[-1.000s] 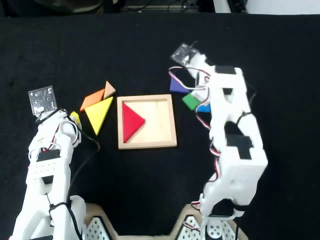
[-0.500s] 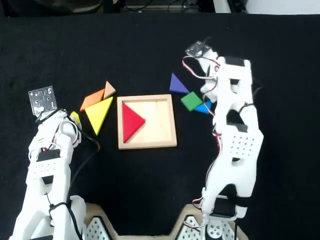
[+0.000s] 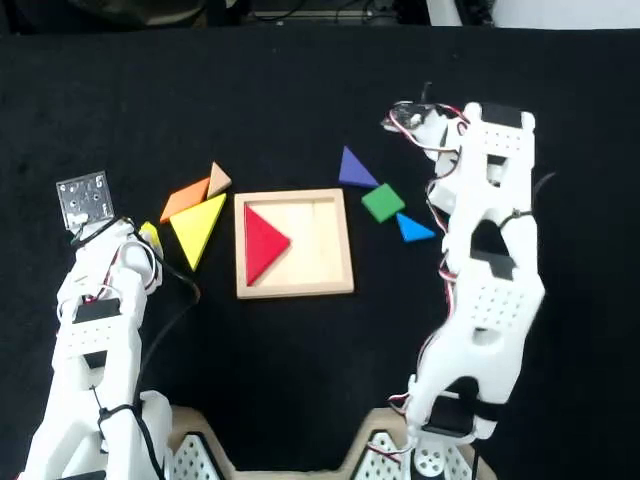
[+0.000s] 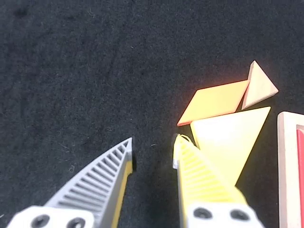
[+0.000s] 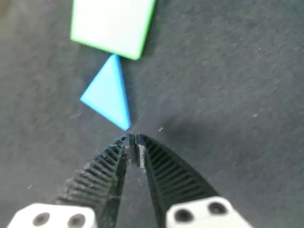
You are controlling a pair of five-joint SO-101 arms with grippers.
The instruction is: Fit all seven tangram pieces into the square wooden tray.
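**Right arm.** The right gripper (image 5: 131,142) hangs low over the black table (image 3: 300,100). Its jaws are closed tip to tip with nothing between them.

- The blue triangle (image 5: 108,95) lies flat directly ahead of the tips, its nearest corner just beyond them. I cannot tell whether they touch.
- Its long edge runs almost straight away from the jaws.
- The green square (image 5: 111,23) is at the triangle's far point, and the purple triangle (image 3: 352,168) lies past that.

**Left arm.** The left gripper (image 4: 153,152) has its jaws parted and empty.

- The yellow triangle (image 4: 232,137) lies outside the gap, just beside the yellow finger.
- The orange parallelogram (image 4: 213,100) and the tan triangle (image 4: 259,85) lie farther ahead.

**Tray.** The square wooden tray (image 3: 294,283) sits between the two arms and holds the red triangle (image 3: 260,242). The other six pieces are outside it.

**Assessment.** The right arm is much the nearer to the blue triangle. Its jaws would need to open and straddle the piece across its short width, not along the long edge. The tray lies to the side of those jaws, towards the left arm.
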